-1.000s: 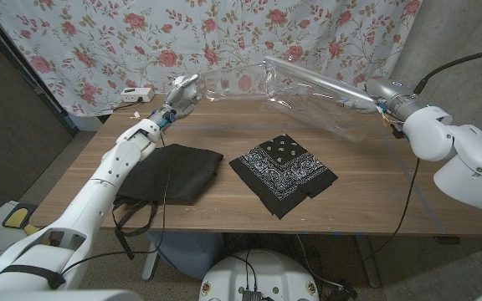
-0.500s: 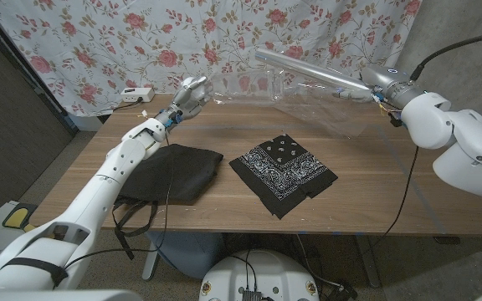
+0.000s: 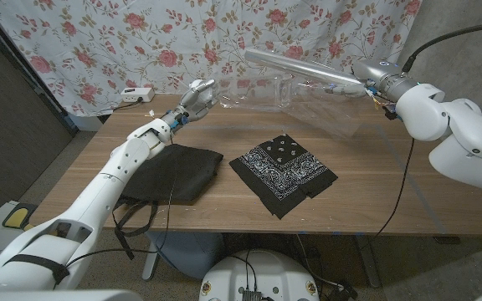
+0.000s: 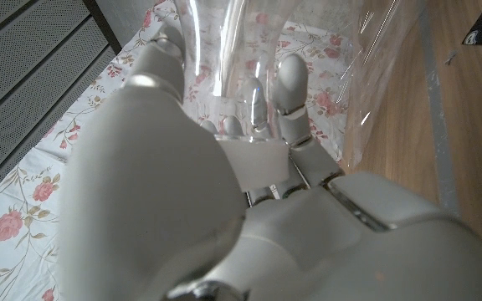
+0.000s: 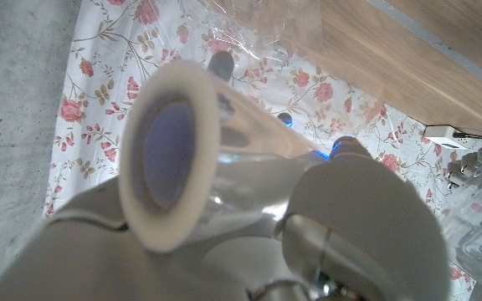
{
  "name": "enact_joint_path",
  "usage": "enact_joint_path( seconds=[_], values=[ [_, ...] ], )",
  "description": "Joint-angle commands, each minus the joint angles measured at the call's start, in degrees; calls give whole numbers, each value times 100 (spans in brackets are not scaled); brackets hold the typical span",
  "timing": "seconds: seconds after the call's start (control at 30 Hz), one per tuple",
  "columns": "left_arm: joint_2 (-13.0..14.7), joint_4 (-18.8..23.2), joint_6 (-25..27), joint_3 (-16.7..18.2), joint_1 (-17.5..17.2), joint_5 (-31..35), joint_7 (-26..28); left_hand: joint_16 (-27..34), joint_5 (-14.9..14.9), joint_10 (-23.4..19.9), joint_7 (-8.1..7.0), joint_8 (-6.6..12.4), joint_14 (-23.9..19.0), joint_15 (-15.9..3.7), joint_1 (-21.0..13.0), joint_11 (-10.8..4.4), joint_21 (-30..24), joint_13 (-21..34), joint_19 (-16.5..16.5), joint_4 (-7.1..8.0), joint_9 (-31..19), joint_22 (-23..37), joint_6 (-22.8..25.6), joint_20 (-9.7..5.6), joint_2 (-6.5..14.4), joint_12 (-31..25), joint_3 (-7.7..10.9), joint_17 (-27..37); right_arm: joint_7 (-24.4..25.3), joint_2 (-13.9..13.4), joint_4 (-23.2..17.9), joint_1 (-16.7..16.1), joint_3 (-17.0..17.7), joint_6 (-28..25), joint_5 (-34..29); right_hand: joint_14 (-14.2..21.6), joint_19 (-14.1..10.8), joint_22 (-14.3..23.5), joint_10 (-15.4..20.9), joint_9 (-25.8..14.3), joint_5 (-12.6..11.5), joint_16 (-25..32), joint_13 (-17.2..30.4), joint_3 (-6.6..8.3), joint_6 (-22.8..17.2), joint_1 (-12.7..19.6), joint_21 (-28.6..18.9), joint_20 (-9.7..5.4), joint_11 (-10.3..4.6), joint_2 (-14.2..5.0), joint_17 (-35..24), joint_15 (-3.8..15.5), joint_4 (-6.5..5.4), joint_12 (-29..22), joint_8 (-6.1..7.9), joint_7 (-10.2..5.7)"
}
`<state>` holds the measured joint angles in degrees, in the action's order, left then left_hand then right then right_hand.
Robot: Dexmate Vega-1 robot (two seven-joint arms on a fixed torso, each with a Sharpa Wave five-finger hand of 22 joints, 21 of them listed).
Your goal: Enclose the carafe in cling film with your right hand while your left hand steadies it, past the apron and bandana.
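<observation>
The clear carafe (image 3: 258,92) is held in the air above the table's far part, behind the patterned black bandana (image 3: 284,171) and to the right of the black apron (image 3: 170,171). My right hand (image 3: 376,80) grips the cling film roll (image 3: 304,71), held high and slanting over the carafe. Clear film (image 3: 325,104) hangs from the roll around the carafe. The roll's open end (image 5: 170,150) faces the right wrist camera. My left hand (image 3: 197,94) is at the carafe's left side with fingers (image 4: 291,84) wrapped around its end, holding it.
A floral curtain (image 3: 99,42) hangs right behind the table's far edge. A white power strip (image 3: 132,94) lies at the back left. A black cable (image 3: 404,184) drops from my right arm across the table's right end.
My left hand has moved right with the carafe. My right hand has raised the roll and swung it left, and the film has been drawn further over the carafe.
</observation>
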<state>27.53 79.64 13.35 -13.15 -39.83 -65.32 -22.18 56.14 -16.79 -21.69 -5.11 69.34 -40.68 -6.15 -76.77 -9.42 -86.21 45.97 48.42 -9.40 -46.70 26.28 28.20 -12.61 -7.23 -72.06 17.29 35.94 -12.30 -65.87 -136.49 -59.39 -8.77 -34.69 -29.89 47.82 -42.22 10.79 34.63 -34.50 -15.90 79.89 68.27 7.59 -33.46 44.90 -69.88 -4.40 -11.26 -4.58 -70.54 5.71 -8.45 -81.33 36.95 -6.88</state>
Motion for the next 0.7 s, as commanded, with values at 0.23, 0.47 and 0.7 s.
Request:
enact_joint_path(
  seconds=[0.23,0.47,0.7],
  values=[
    [-42,35,171,-199,47,-6,-58,2704,22,32,-2,514,-286,-281,-1525,-13,-3,13,3,-1,-7,5,-40,-11,1546,-45,72,54,-292,27,-98,293,-59,169,-205,-27,18,11,28,-11,-31,50,74,56,-97,-486,-2,-376,16,-507,-15,654,-7,-50,49,-134],
    [-10,93,281,-258,45,-11,-27,2702,25,30,13,531,-292,-292,-1521,-10,-15,-4,13,2,9,9,-38,-11,1544,-47,72,39,-270,130,-113,343,-62,351,-182,-41,21,19,34,-1,-37,94,48,80,-86,-511,-7,-376,9,-506,-13,653,-4,-8,73,-136],
    [3,66,328,-334,117,32,-81,2692,26,43,5,546,-280,-296,-1521,-14,-10,-15,5,2,15,-3,-45,-11,1543,-47,74,23,-361,148,-184,356,-121,402,-251,-51,20,11,49,1,-41,130,65,99,-71,-530,0,-373,12,-505,-13,653,-2,-7,94,-135]
  ],
)
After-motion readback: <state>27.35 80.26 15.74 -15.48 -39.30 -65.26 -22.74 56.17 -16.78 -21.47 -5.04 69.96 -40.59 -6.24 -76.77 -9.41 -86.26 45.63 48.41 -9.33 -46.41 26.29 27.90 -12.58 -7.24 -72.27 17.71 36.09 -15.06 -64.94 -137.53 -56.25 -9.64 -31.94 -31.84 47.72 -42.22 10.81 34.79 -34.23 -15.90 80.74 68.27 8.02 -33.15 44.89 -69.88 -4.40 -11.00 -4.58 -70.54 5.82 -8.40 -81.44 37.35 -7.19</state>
